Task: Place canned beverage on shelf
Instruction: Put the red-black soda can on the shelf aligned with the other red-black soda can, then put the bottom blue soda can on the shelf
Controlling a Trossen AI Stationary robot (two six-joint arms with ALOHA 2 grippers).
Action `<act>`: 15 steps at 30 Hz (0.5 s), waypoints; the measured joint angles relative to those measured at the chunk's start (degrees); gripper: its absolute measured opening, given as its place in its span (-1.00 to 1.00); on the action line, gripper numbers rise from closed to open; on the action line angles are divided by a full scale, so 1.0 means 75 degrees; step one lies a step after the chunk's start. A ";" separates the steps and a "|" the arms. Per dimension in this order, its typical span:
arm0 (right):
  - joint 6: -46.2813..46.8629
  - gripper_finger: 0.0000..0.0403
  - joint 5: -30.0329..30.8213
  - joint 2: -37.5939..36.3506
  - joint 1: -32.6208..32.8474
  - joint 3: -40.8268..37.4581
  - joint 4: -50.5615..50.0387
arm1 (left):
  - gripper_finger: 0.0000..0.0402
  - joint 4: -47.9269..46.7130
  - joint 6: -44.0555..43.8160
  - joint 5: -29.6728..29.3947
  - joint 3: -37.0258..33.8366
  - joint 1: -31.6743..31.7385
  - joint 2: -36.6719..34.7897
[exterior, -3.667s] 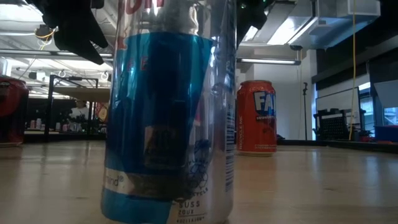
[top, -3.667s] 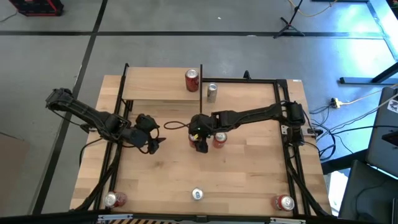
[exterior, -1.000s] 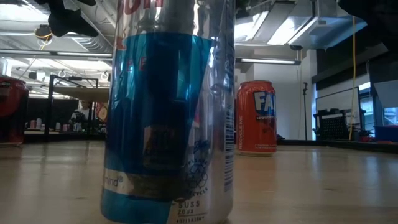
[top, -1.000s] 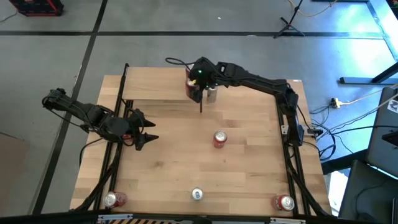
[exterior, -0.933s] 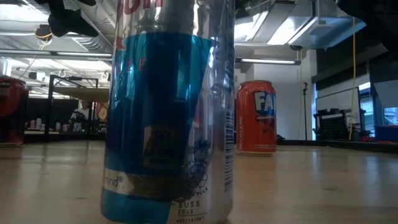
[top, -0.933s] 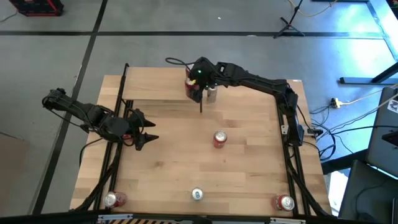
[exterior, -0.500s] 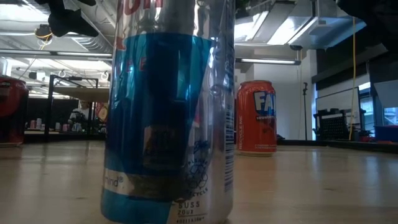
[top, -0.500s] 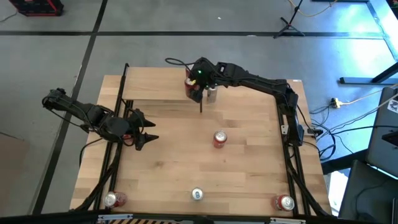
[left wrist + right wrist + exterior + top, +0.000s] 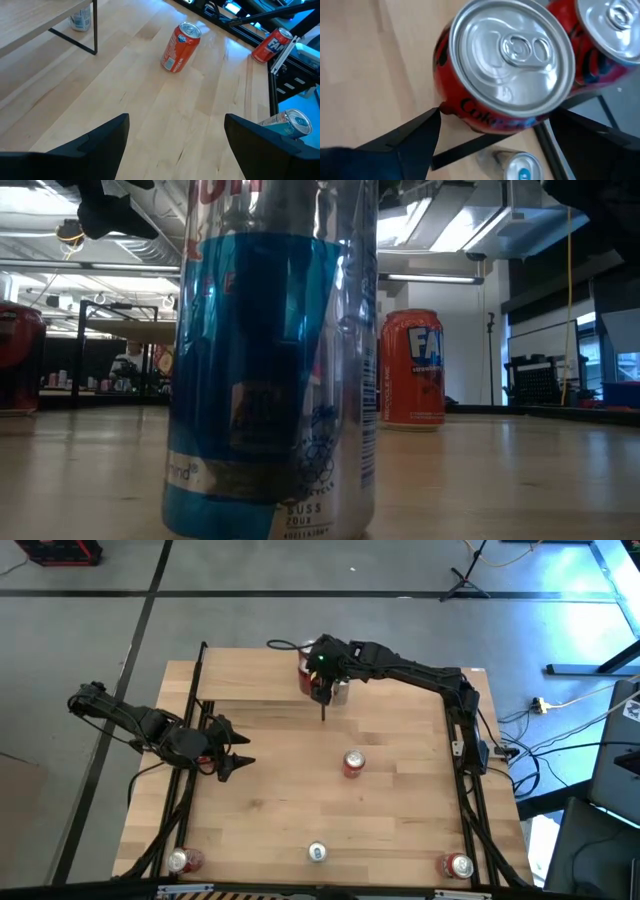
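Observation:
The shelf [image 9: 250, 675] stands at the table's far left, a light board on thin black posts. My right gripper [image 9: 317, 683] is at its right end, shut on an upright red cola can [image 9: 507, 50]. A second red can [image 9: 615, 30] stands close beside it. A silver-blue can [image 9: 517, 167] stands on the table below the shelf's edge. My left gripper [image 9: 238, 756] hangs open and empty over the table's left side [image 9: 175, 130]. My right gripper pinches the red cola can's side wall [image 9: 445, 107] between its two fingers, well below the rim. The fingers point down from above. The can stays upright at the shelf's right end; whether its base rests on the board [image 9: 375, 60] I cannot tell.
A red can [image 9: 352, 762] stands at the table's middle. Along the near edge stand a red can [image 9: 180, 860], a silver-blue can [image 9: 317, 852] close before the low camera [image 9: 270, 360], and an orange can [image 9: 458, 864]. Black frame rails run along both table sides.
A few seconds ago my right gripper was at the table's middle beside the red can there. It has since gone to the shelf's right end. Over the last second it has kept almost still there with the cola can.

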 joint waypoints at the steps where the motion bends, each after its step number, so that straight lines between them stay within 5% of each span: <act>1: 0.0015 0.80 0.0103 0.0000 0.0000 0.0005 -0.0012 | 0.61 0.0000 0.0000 0.0000 0.0000 0.0000 0.0000; 7: 0.0035 0.80 0.0101 -0.0006 0.0001 0.0445 -0.0768 | 0.61 0.0002 0.0000 0.0000 0.0000 0.0000 0.0000; 15: 0.0317 0.80 -0.1274 -0.0270 0.0406 0.1195 -0.2372 | 0.61 0.0074 -0.0006 0.0005 0.0000 0.0000 0.0009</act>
